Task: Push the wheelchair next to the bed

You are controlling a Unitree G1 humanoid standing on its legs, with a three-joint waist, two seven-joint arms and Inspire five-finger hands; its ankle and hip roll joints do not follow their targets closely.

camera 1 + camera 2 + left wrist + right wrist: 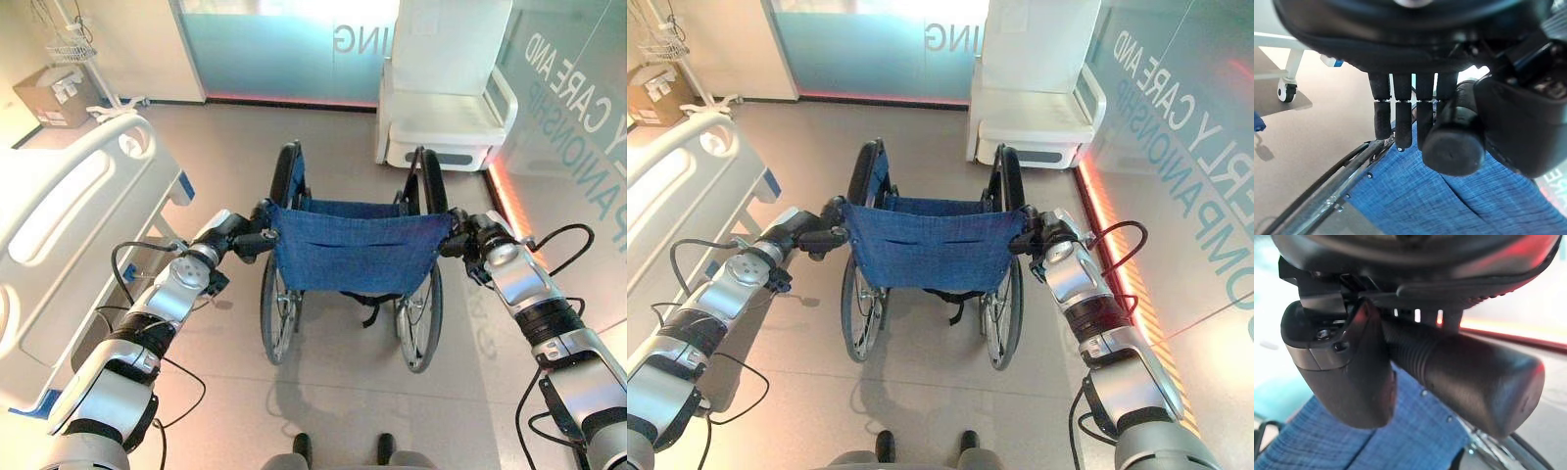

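A white hospital bed (69,225) stands along the robot's left, its side rail (73,196) and blue-cornered footboard facing the wheelchair (355,245). Behind the head of the bed a cardboard box (54,93) sits on the floor beside a pole stand with a wire basket (71,41). Straight ahead, past the wheelchair, a white armchair (446,108) stands against a frosted glass partition (284,49); a second glass wall with lettering (573,127) runs along the right, with a glowing red strip (509,201) at its foot.

The wheelchair stands in the middle of the grey floor (235,147), its back to the robot, blue fabric backrest (353,253) stretched between the 2 push handles, 2 large wheels below. A strip of bare floor separates its left wheel (277,308) from the bed's side. Open floor lies between the wheelchair's front and the armchair, and more to the right toward the glass wall.

The left hand (235,235) is at the left push handle (1452,142); in the left wrist view its fingers (1400,117) curl down beside the handle's round end with the thumb on the other side, gripping it. The right hand (468,235) is closed round the right push handle (1469,377), the thumb (1347,377) pressed across the ribbed grip.
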